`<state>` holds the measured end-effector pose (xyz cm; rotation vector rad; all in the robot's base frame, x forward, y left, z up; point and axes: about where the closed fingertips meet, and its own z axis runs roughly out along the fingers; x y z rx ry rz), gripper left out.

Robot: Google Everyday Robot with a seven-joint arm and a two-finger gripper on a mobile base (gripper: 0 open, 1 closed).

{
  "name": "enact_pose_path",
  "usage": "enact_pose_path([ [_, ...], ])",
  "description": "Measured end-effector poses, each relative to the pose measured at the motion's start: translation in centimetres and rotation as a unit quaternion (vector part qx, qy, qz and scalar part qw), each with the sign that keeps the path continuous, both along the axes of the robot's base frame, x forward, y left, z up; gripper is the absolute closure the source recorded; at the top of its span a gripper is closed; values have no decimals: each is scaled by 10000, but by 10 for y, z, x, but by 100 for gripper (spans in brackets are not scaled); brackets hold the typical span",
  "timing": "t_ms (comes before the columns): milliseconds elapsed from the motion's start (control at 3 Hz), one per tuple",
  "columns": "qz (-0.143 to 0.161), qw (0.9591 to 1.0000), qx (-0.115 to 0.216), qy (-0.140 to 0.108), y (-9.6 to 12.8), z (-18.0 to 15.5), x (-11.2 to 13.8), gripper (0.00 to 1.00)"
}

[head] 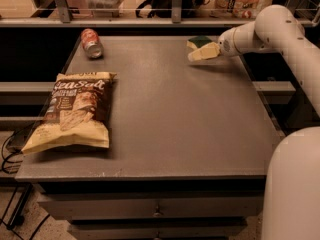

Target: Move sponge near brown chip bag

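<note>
The gripper point(204, 52) is in the upper right of the frame, low over the far right part of the table point(175, 129), at the end of a white arm point(272, 28) that reaches in from the right edge. The sponge point(199, 41) is right at the gripper, its dark green top showing just above and behind the pale tip. The two meet or overlap, and I cannot tell whether the gripper is closed on the sponge or merely against it. The sponge rests on the table. The chip bag point(72, 109) lies flat at the left of the frame, near the table's left edge. Its "Sea Salt" lettering is toward the far side and its pale lower end is close to the near left corner. The bag and sponge are well apart, with a wide stretch of grey tabletop between them. A red can point(92, 43) lies on its side in the upper left, near the table's far left corner, beyond the bag and apart from it. A rounded white part of the robot point(295, 184) fills the lower right corner. Below the tabletop, at the bottom of the frame, is a drawer front with a small handle point(158, 213).
</note>
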<state>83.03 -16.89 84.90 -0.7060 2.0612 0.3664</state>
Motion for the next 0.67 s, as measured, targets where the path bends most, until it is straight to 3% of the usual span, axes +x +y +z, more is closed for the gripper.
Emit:
enact_pose_path([
  [667,149,9997,-175,-40,11,5,2,64],
])
